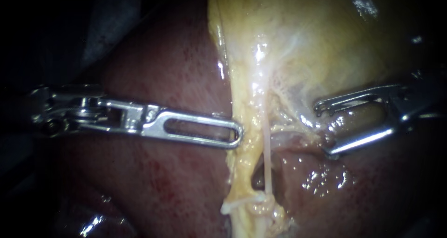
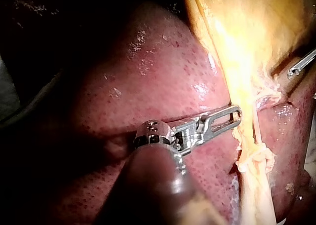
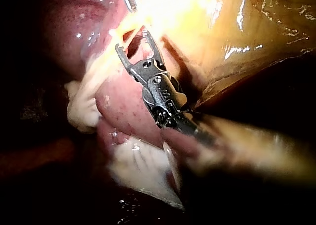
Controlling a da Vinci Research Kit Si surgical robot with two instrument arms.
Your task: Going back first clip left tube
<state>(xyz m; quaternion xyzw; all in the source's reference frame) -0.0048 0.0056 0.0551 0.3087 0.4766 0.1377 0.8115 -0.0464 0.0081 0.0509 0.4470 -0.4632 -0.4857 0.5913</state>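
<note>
My left instrument [image 1: 238, 136] reaches in from the left over the liver [image 1: 158, 187]. Its slotted jaws lie together, and the tip touches the edge of a yellow tissue strand [image 1: 238, 173] hanging from the gallbladder [image 1: 316, 37]. A thin pale tube [image 1: 267, 149] runs down just right of that strand to a knot of yellow tissue [image 1: 260, 205]. I see no clip on it. My right instrument [image 1: 322, 130] stands right of the tube with its jaws open and empty, well apart from the tube. The right wrist view shows those jaws [image 3: 131, 41] spread, facing the yellow tissue.
Wet red liver [image 1: 326, 182] lies under the right instrument. In the left wrist view my left instrument [image 2: 237, 114] rests against the yellow strand [image 2: 249, 156], with the right instrument's tip [image 2: 300, 65] beyond it. Dark surroundings frame the tissue.
</note>
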